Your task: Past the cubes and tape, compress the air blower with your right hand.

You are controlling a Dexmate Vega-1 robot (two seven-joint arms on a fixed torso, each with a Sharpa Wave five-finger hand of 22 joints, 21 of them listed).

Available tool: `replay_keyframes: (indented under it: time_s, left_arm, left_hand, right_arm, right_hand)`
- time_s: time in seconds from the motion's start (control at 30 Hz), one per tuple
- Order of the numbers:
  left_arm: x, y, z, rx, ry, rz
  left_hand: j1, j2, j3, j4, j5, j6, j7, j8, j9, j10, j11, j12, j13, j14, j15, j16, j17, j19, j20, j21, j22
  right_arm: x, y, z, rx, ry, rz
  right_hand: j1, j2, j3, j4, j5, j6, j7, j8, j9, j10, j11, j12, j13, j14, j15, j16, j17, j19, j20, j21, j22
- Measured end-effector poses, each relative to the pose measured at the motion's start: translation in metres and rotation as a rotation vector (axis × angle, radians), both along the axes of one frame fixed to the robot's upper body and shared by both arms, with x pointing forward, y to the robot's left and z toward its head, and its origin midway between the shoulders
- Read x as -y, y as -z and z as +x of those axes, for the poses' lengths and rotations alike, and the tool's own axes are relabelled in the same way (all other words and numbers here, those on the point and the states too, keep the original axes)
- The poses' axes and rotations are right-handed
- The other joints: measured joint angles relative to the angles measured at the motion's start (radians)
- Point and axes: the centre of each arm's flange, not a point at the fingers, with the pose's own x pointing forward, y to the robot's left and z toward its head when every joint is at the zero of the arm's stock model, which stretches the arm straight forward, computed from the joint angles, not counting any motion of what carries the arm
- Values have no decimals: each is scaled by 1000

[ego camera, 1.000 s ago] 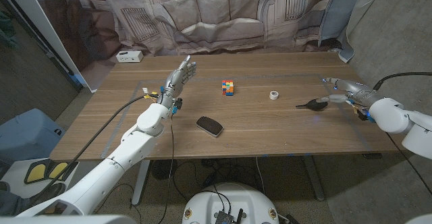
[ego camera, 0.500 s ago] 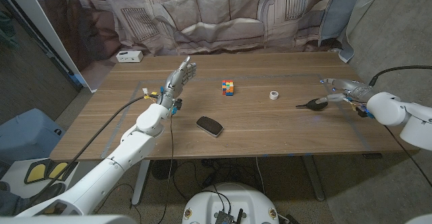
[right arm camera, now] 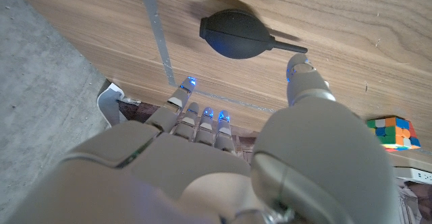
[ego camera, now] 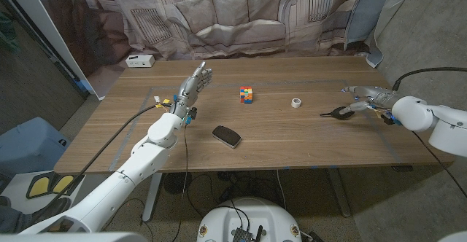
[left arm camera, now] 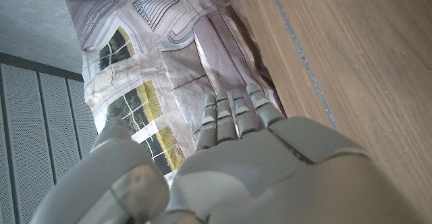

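Mouse [ego camera: 226, 135] lies nearest you, mid-table. Farther out, your right hand [ego camera: 363, 98] hovers open and empty, fingers spread, just beside the blower [ego camera: 336, 112]; its bulb sits on the wood toward the table's middle from your fingers, nozzle pointing left toward the tape [ego camera: 296, 103] and cube [ego camera: 246, 94]. Since a second ago, that arm has edged inward. Your left hand [ego camera: 195, 82] waits open, well apart.

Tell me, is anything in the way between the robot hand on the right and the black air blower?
Nothing visible is. The right robot hand is just above the air blower with open space between them. The cube and the tape sit off to the side, farther along the table.
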Motion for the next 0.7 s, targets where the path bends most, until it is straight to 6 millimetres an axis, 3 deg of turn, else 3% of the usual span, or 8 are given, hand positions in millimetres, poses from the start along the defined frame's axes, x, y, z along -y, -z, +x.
replay_keyframes:
  time_s: [0.33,0.7]
  left_arm:
    - [0,1,-1,2,0,-7]
    - [2,0,-2,6,-2,-12]
  left_hand:
    - [0,0,0,0,0,0,0,-5,0,4,-4,0,0,0,0,0,0,0,0,-8,0]
    - [-5,5,-4,-4,0,0,0,-5,0,4,-4,0,0,0,0,0,0,0,0,-8,0]
  right_arm:
    - [1,-2,8,-31,-3,-15]
    - [5,-3,15,-69,-9,-27]
  right_hand:
    - [11,0,0,0,0,0,0,0,5,6,-5,0,0,1,0,0,0,14,0,0,0]
    - [41,1,8,-1,0,-6,6,0,5,22,11,4,0,26,-7,8,0,38,-2,0,0]
